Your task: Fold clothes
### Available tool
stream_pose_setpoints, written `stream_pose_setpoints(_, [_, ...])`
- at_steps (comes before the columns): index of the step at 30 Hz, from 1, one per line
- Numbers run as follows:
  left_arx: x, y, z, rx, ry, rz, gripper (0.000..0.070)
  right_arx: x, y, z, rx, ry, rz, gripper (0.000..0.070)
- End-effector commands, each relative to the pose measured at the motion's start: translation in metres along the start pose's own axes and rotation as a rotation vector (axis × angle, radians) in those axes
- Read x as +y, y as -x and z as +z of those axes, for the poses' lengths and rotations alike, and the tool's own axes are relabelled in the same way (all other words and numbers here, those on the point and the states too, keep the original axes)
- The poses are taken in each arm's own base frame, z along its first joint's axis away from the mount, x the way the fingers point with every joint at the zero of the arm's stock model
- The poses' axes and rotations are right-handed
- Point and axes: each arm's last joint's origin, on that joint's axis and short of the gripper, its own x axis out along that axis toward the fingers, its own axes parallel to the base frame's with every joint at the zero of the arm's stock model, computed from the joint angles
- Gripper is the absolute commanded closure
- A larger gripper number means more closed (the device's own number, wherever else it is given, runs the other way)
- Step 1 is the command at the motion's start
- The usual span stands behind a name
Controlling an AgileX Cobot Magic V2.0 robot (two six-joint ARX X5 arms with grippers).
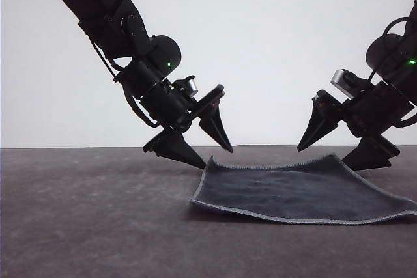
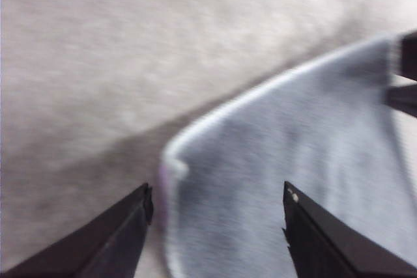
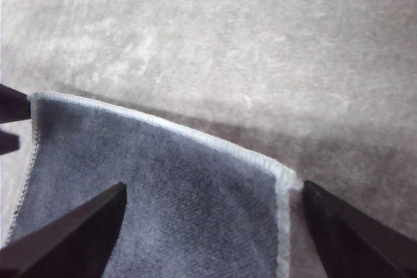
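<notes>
Cloth (image 1: 300, 192) lies between open left gripper (image 1: 217, 155) and right gripper (image 1: 326, 152).

Left wrist view is all smeared, so the cloth (image 2: 287, 180) reads as a pale blur and its stitching can't be made out. Up front, the right arm runs off the frame edge, and the right hand (image 1: 332, 154) leaves the cloth's far right corner in view.

No readable text, labels or numbers anywhere.
</notes>
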Motion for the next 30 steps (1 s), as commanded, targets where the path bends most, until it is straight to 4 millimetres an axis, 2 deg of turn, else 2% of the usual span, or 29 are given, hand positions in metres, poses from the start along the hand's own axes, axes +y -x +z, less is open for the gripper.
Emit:
stream_pose_setpoints(1, [0.002, -0.009, 0.002, -0.003, -0.015, 0.023, 0.0323, -0.004, -0.005, 0.001, 0.003, -0.012, -0.003, 0.0180])
stream_pose_setpoints(4, [0.002, -0.010, 0.001, -0.003, -0.015, 0.026, 0.0323, -0.004, -0.005, 0.001, 0.002, -0.011, -0.004, 0.0235])
stream_pose_setpoints(9, [0.000, -0.011, 0.001, 0.000, -0.019, 0.023, 0.0329, -0.004, -0.005, 0.001, -0.001, -0.009, -0.011, 0.0253])
stream_pose_setpoints(10, [-0.001, -0.011, 0.001, 0.001, -0.020, 0.022, 0.0369, -0.005, -0.005, 0.001, -0.002, -0.010, -0.019, 0.0279])
stream_pose_setpoints(12, [-0.003, -0.012, 0.000, 0.004, -0.034, 0.020, 0.0498, -0.005, -0.005, 0.001, -0.002, -0.011, -0.029, 0.0365])
stream_pose_setpoints(14, [-0.004, -0.013, -0.001, 0.007, -0.056, 0.018, 0.0641, -0.005, -0.005, 0.001, -0.003, -0.012, -0.033, 0.0501])
stream_pose_setpoints(15, [-0.005, -0.015, -0.001, 0.009, -0.063, 0.017, 0.0688, -0.006, -0.005, 0.001, -0.004, -0.012, -0.037, 0.0574])
stream_pose_setpoints(17, [-0.004, -0.018, -0.003, 0.019, -0.066, 0.018, 0.0700, -0.006, -0.005, 0.001, -0.007, -0.011, -0.055, 0.0676])
stream_pose_setpoints(18, [-0.003, -0.020, -0.005, 0.026, -0.064, 0.019, 0.0700, -0.006, -0.005, 0.001, -0.008, -0.011, -0.061, 0.0694])
stream_pose_setpoints(24, [0.005, -0.036, -0.014, 0.076, -0.044, 0.027, 0.0700, -0.006, -0.005, 0.001, -0.002, -0.013, -0.059, 0.0697])
stream_pose_setpoints(30, [0.004, -0.032, -0.012, 0.079, -0.049, 0.013, 0.0700, -0.007, -0.004, -0.002, 0.023, -0.006, -0.037, 0.0697])
